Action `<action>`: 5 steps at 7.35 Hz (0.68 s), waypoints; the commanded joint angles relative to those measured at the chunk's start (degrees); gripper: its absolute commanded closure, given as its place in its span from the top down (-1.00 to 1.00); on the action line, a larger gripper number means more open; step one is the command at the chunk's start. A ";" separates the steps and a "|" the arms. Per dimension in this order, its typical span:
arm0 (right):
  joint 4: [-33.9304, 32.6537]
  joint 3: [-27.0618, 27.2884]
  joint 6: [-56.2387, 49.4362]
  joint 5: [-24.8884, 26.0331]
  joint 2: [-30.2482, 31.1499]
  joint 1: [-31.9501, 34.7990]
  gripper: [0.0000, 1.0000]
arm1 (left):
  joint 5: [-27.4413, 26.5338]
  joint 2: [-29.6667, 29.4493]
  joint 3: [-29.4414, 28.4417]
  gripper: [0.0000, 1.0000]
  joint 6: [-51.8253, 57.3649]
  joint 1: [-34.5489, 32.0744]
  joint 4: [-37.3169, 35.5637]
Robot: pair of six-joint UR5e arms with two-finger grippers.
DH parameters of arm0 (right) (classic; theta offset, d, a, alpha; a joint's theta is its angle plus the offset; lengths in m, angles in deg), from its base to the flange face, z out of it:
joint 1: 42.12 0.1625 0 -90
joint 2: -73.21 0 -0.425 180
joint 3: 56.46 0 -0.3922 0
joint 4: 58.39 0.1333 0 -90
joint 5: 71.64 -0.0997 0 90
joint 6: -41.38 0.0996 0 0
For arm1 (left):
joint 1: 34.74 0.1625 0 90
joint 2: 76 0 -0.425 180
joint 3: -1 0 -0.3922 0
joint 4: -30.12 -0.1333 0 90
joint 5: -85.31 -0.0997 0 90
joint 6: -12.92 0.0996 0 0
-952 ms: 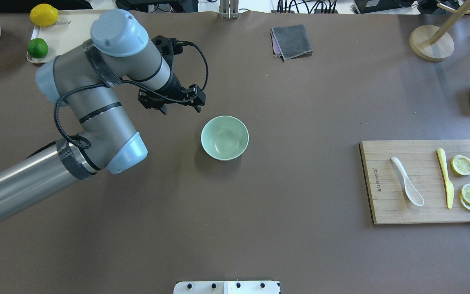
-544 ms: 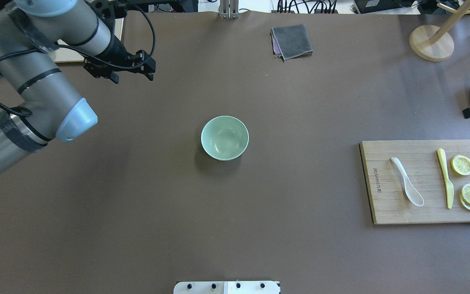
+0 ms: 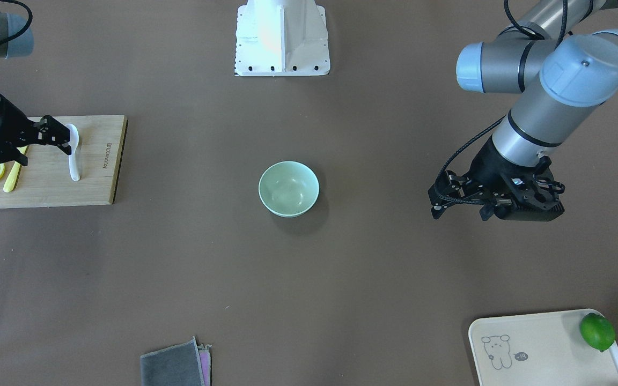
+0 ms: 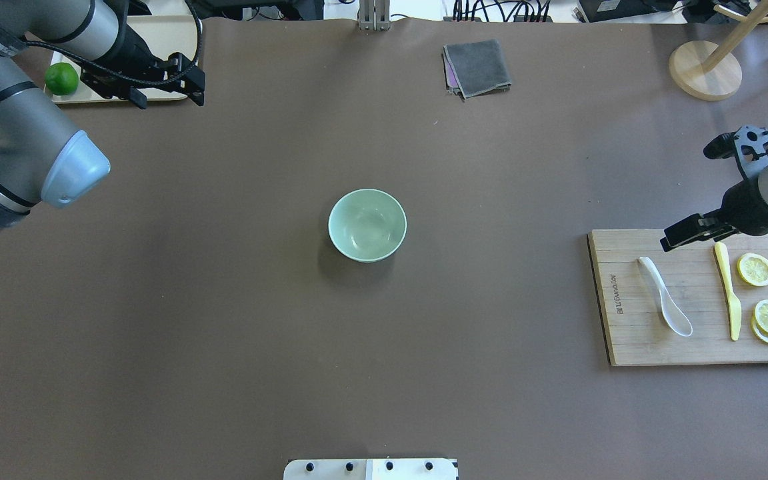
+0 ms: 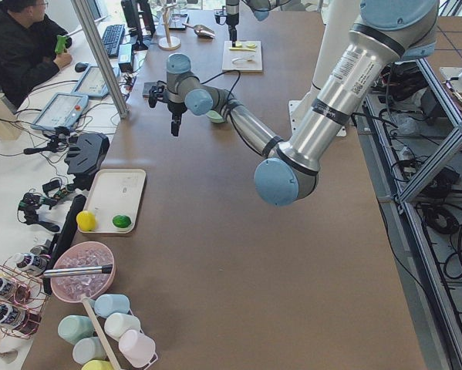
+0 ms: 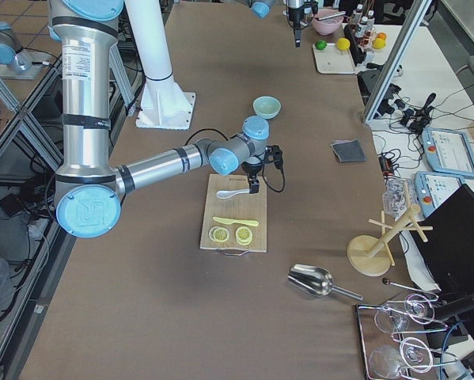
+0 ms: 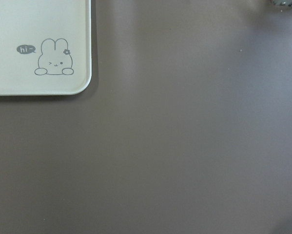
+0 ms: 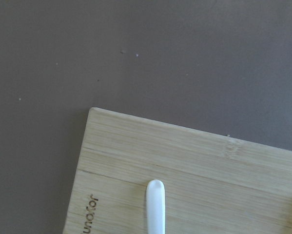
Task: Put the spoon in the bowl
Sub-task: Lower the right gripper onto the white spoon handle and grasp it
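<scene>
Hovering open near the spoon (image 3: 74,161) on its board (image 3: 94,182), the right hand (image 3: 61,138) readies a grasp for the spoon.

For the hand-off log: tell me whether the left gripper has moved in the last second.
Yes. Overhead, the left gripper has drawn back from beside the bowl to the tray's edge.

Wide gap bowl (image 4: 367,225) to board (image 4: 631,347) — knife (image 4: 729,293) lies near spoon (image 4: 666,298).

Right wrist view: the spoon (image 8: 155,209) runs off the bottom edge, only its handle tip showing. Overhead, the right arm covers part of a lemon slice (image 4: 765,319). Left wrist view crops the tray (image 7: 63,24).
</scene>
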 commanded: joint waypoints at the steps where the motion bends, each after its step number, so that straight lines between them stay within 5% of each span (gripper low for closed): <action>1: 4.81 -4.87 -0.04 0.00 -0.79 -2.57 0.99 | 0.20 0.01 0.02 0.97 0.15 -0.17 0.00; 3: 7.22 -8.05 0.05 0.35 -1.58 -3.63 0.85 | 0.20 0.01 0.02 0.97 0.23 -0.17 0.08; 5: 7.13 -7.98 0.05 0.44 -1.59 -3.72 0.37 | 1.51 0.01 0.11 0.97 0.32 -0.26 0.08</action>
